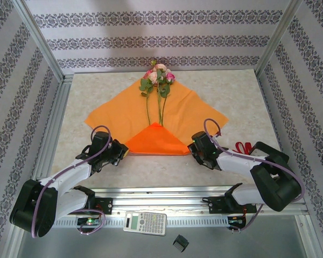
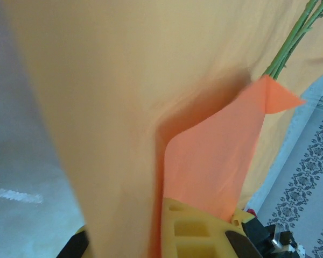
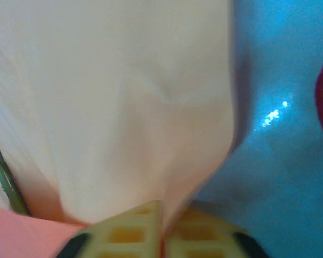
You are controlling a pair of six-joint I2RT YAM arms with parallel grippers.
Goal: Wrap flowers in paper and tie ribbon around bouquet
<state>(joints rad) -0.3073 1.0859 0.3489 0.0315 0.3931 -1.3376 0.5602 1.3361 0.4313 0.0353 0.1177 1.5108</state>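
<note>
My left gripper (image 1: 120, 152) and right gripper (image 1: 197, 148) are each clamped tight on the paper (image 1: 177, 110) at its folded near edge, with the ribbon (image 1: 243, 146) beside my right. Wrapping is in hand; next, I judge, the sides fold over the flowers (image 1: 159, 78) lying mid-sheet. Pale table (image 1: 86, 91), patterned walls (image 1: 151, 40) beyond.

Flowers (image 1: 158, 78) on the paper (image 1: 113, 115), ribbon (image 1: 243, 146) to its right, on the table (image 1: 237, 91)
</note>
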